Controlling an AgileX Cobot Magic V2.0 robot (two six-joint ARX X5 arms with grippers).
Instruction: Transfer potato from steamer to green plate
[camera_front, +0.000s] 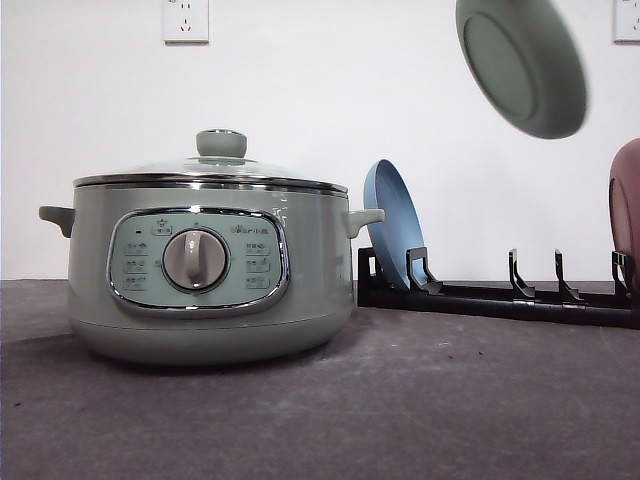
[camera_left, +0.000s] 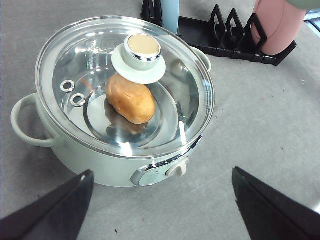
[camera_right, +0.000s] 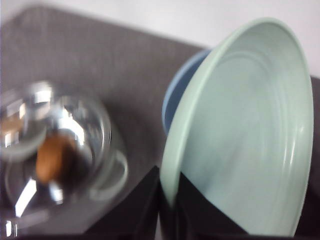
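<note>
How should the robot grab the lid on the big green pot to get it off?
Grip the round green knob in the middle of the glass lid, coming straight down from above. It stands up from the smooth dome, and the left gripper, open, would likely fit around it.

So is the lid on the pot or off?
On. The glass lid sits on the steamer, with the potato visible underneath.

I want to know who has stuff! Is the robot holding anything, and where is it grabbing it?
The right gripper pinches the green plate by its rim, up in the air. The left gripper is open, holding nothing.
</note>
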